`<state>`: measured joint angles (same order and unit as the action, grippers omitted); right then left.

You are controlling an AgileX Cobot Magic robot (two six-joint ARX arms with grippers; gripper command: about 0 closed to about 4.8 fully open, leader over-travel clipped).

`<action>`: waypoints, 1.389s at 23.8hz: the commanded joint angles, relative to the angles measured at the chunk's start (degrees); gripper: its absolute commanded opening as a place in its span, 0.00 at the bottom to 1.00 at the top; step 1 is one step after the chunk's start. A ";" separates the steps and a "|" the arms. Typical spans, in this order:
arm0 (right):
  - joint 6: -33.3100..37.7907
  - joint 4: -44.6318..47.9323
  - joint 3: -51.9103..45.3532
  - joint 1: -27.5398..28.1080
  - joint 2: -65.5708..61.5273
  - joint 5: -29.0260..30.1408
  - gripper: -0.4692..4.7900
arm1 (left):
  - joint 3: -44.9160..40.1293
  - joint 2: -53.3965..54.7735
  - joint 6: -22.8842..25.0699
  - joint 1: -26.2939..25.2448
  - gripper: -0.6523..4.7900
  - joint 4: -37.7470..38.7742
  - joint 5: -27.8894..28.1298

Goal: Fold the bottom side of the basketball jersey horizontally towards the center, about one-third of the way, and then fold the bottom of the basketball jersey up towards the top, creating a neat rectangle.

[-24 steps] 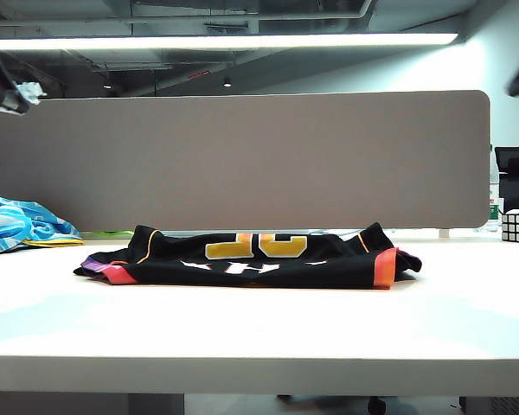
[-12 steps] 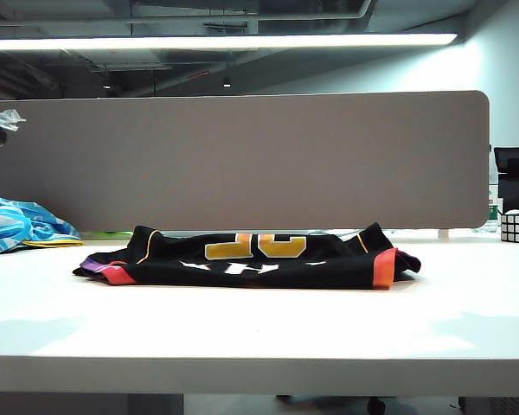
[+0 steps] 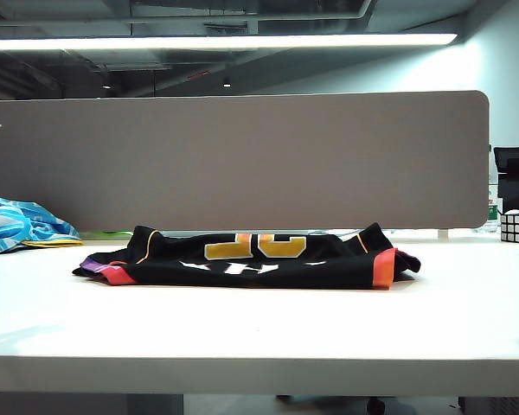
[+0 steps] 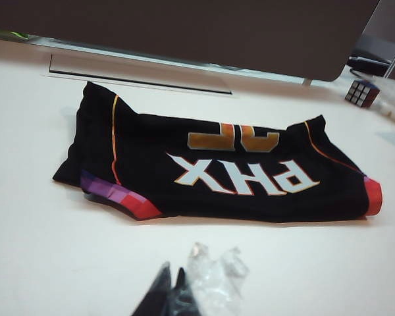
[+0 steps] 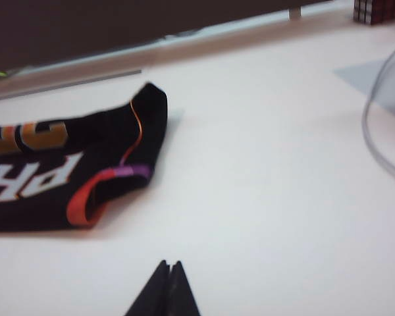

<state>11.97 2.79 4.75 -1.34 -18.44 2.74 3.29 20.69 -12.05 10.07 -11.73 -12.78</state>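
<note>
The black basketball jersey [image 3: 251,259] lies folded in a long flat bundle at the middle of the white table [image 3: 259,328], with white PHX lettering and yellow number parts on top. In the left wrist view the jersey [image 4: 217,171] lies well beyond my left gripper [image 4: 173,266], which is shut on a plastic scrap and hangs above bare table. The crumpled clear plastic scrap [image 4: 214,273] sticks up beside its fingers. My right gripper [image 5: 169,264] is shut on nothing, off the jersey's orange-trimmed end [image 5: 85,164]. Neither arm shows in the exterior view.
A grey partition panel [image 3: 242,160] stands behind the table. A light blue striped cloth [image 3: 17,225] lies at the far left. A Rubik's cube [image 3: 518,226] sits at the far right. A thin cable [image 5: 382,131] loops over the table near the right arm.
Both arms showed at the top corners of the exterior view a second ago and have since drawn back out of it. The jersey has not moved.
</note>
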 commanded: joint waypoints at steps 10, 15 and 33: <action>-4.24 -3.85 -4.52 0.07 11.32 1.44 0.08 | -2.86 -16.20 -0.57 -0.22 0.11 4.70 -0.74; -5.22 -9.27 -4.28 0.31 17.94 2.14 0.08 | -2.86 -20.65 2.01 -0.17 0.11 13.35 3.50; -12.39 -7.65 -4.63 0.31 18.47 -2.60 0.08 | -2.86 -20.57 9.03 -0.20 0.11 12.52 19.17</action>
<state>-0.27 -6.31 0.43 -0.95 -0.10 0.08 0.32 0.10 -3.25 9.98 1.21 6.59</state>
